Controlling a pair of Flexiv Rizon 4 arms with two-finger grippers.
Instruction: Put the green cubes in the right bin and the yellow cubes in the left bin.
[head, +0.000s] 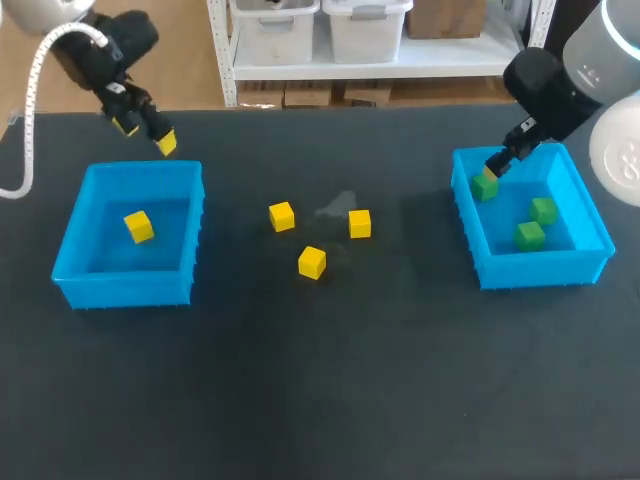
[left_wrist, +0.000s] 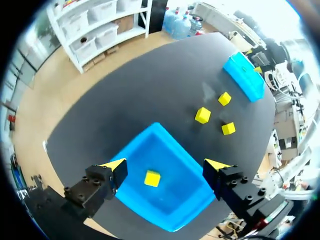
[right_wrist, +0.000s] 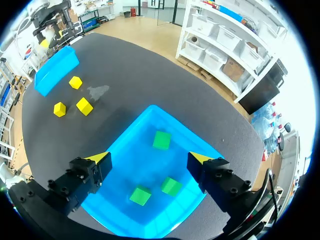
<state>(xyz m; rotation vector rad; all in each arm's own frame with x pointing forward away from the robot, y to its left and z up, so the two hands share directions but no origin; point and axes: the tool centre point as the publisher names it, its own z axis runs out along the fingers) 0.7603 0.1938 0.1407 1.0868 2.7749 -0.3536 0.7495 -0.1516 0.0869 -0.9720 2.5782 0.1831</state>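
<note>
My left gripper (head: 146, 134) hangs open above the far edge of the left blue bin (head: 75, 270). Under its spread fingers one yellow cube (left_wrist: 152, 178) lies on the floor of the left bin (left_wrist: 135, 142). Three yellow cubes (head: 282, 216) (head: 360, 223) (head: 312, 262) lie on the table between the bins. My right gripper (right_wrist: 151, 160) is open and empty over the right blue bin (right_wrist: 125, 132). That bin holds three green cubes (right_wrist: 161, 140) (right_wrist: 171, 186) (right_wrist: 140, 195).
The table top is dark, with a faint pale smudge (head: 335, 206) beside the middle yellow cubes. The right bin (head: 600, 240) stands near the table's right side, and a white cable (head: 30, 90) loops from my left arm.
</note>
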